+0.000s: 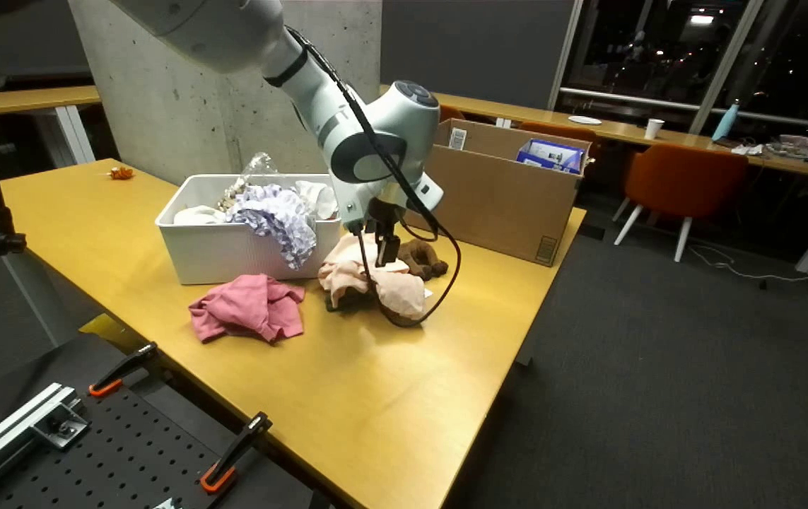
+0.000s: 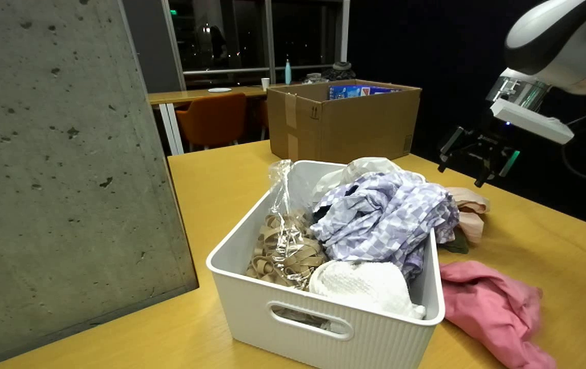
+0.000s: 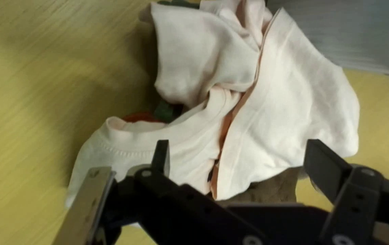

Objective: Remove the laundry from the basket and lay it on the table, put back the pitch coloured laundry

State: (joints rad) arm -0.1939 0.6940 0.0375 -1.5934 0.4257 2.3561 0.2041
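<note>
**Peach-cream soft cloth (image 3: 272, 115) lies heaped on the smooth yellow-tan wooden table (image 1: 368, 403)**

The table runs beside a pitted grey concrete pillar (image 2: 67, 154); dark windows (image 1: 630, 63), orange chairs (image 1: 686, 180) and charcoal carpet (image 1: 672, 353) lie beyond its edges. Along one edge sits a black perforated board (image 1: 114, 438) with orange-tipped clamps (image 1: 237, 450).

The peach cloth lies just beside a light grey rectangular basket (image 2: 385, 333) with ribbed walls; the cloth's folds and stitching are plain in the wrist view. A rumpled lilac-and-white checked cloth (image 2: 380, 220) drapes over the basket's wall; inside are a nubbly white cloth (image 2: 362, 284) and flat tan strips (image 2: 267, 266) under crinkled clear plastic (image 2: 281, 187). A pink-red cloth (image 1: 252, 307) lies crumpled between the basket and the table edge by the board.

The black two-fingered gripper (image 2: 461, 174) hangs above the peach cloth, its jaws spread wide and holding nothing. In an exterior view a black cable (image 1: 391, 162) loops down in front of the heap. A small brown plush toy (image 1: 421, 258) lies just beside it, partly hidden; near a table corner stands a brown cardboard box (image 1: 495, 201) with a blue printed carton (image 1: 552, 155) inside.
</note>
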